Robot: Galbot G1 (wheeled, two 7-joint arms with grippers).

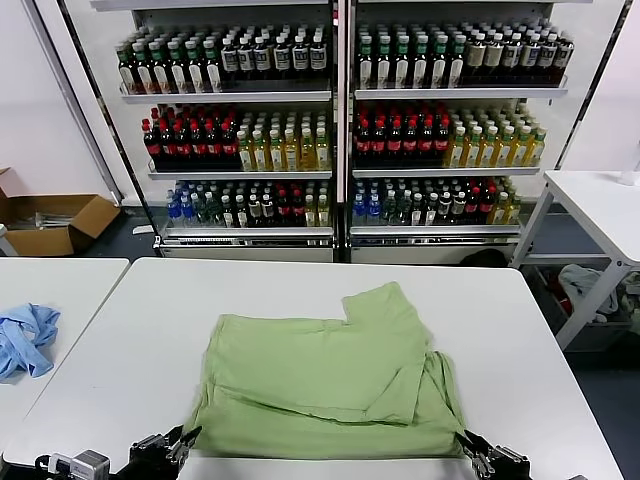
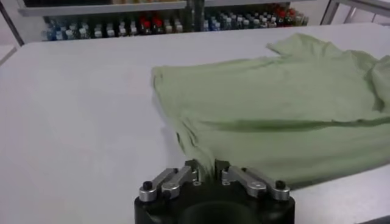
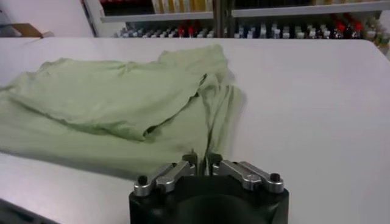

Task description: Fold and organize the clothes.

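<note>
The green polo shirt (image 1: 325, 375) is spread, partly folded, on the white table (image 1: 150, 320). Its near corners are met by the left gripper (image 1: 185, 437) and right gripper (image 1: 468, 443) — each pair of fingers is narrowly parted, though whether cloth is pinched cannot be told.

polo shirt (image 1: 320, 375) — plain light green | cloth (image 1: 25, 338) — light blue | table (image 1: 150, 310) — white

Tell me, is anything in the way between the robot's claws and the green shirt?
No, nothing visible. The left gripper and right gripper sit right at the near hem of the green shirt, one at each corner. The blue cloth lies apart on another table.
</note>
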